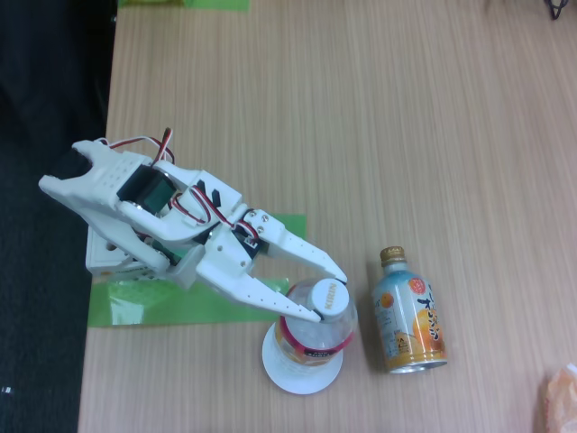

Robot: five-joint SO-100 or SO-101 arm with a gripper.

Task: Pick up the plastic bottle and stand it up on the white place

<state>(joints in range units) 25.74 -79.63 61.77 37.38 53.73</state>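
**Bottle upright on the white place, tool at its cap**

Looking down on a wooden bench (379, 117) in the fixed view. Standing upright on the white place (293, 377), near the bottom edge: the plastic bottle (315, 338), white cap facing the camera, red and yellow label band showing just below the shoulder. Reaching in from the left, over green tape strips (162, 305): the white arm, ending in the tool (329, 293). Flanking the bottle's cap and neck with one finger on each side, apparently touching; cannot tell whether gripping firmly or slackened. Lying on its side just right of the bottle, apart from it: a metal bottle-can (410, 323) with orange and light-blue label, gold cap pointing up the picture.
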